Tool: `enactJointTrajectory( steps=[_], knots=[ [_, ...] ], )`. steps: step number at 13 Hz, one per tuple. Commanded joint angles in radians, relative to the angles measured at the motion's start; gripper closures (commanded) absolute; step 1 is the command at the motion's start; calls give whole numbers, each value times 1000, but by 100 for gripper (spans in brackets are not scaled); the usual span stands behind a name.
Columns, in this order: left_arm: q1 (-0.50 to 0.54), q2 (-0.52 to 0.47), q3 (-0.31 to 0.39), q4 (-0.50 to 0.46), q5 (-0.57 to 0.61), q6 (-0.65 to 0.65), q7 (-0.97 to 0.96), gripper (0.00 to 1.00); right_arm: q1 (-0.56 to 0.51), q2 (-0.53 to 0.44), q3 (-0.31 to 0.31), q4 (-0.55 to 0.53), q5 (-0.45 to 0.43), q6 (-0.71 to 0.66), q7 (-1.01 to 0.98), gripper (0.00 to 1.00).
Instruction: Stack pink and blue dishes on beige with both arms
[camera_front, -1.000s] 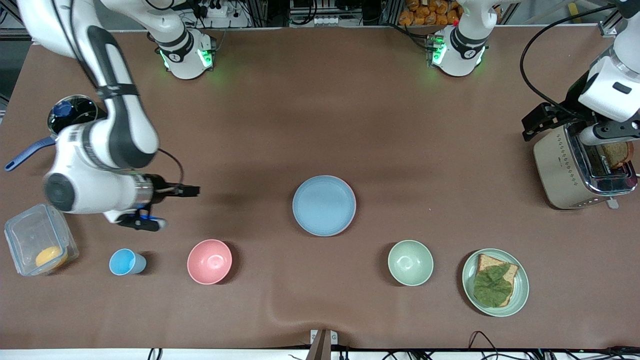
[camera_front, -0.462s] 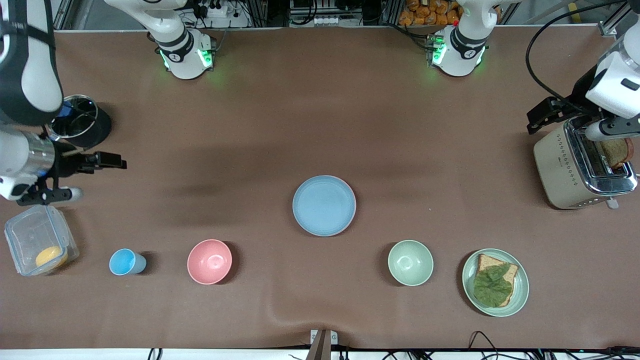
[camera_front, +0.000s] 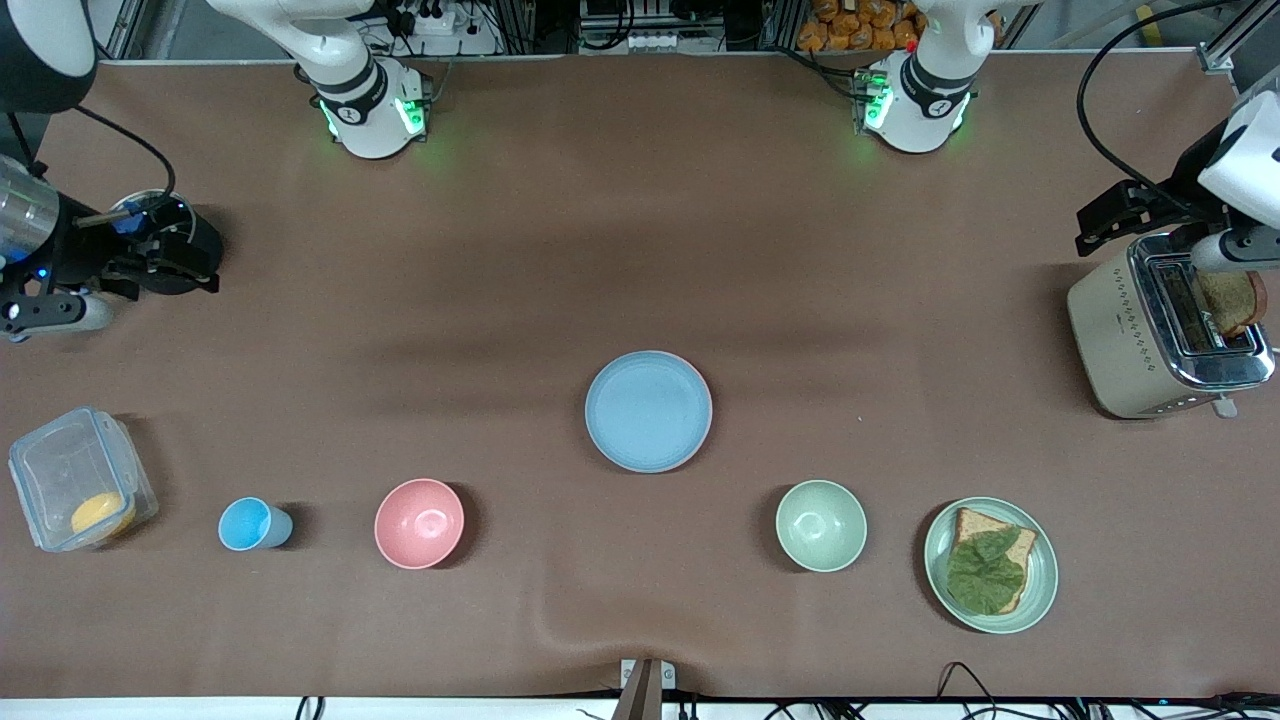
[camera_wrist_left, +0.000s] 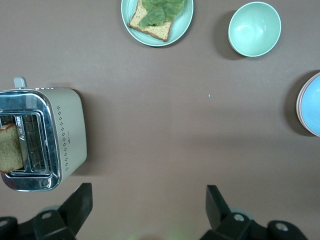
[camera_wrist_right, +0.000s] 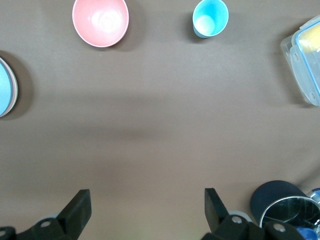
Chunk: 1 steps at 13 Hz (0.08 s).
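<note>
The blue dish (camera_front: 648, 411) lies on top of a stack in the middle of the table. A pink rim (camera_wrist_left: 299, 102) peeks out from under it, and the beige is hidden beneath. The stack also shows at the edge of the right wrist view as the blue dish (camera_wrist_right: 5, 90). My right gripper (camera_front: 185, 255) hangs open and empty over the dark pot at the right arm's end of the table; its fingers stand wide apart in the right wrist view, right gripper (camera_wrist_right: 146, 195). My left gripper (camera_front: 1120, 215) is open and empty above the table beside the toaster, left gripper (camera_wrist_left: 148, 192).
A toaster (camera_front: 1160, 335) with bread stands at the left arm's end. Nearer the front camera lie a green plate (camera_front: 1040, 575) with bread and leaf, a green bowl (camera_front: 821, 525), a pink bowl (camera_front: 419, 523), a blue cup (camera_front: 250, 524) and a clear container (camera_front: 75, 480).
The right arm has swung away from the table's middle, out to its own end and over the dark pot. The left arm has drawn slightly outward past the toaster. The stack has not moved.
</note>
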<state>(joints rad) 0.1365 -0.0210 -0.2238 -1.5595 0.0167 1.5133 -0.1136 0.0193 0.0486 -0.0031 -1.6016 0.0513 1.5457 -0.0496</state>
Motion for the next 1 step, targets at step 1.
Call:
enactJointTrajectory(
  steps=[1],
  knots=[
    [6,12,-2,35,-17,-30,20,0,14,-21,2,-20,-28,-16,30,0]
  ],
)
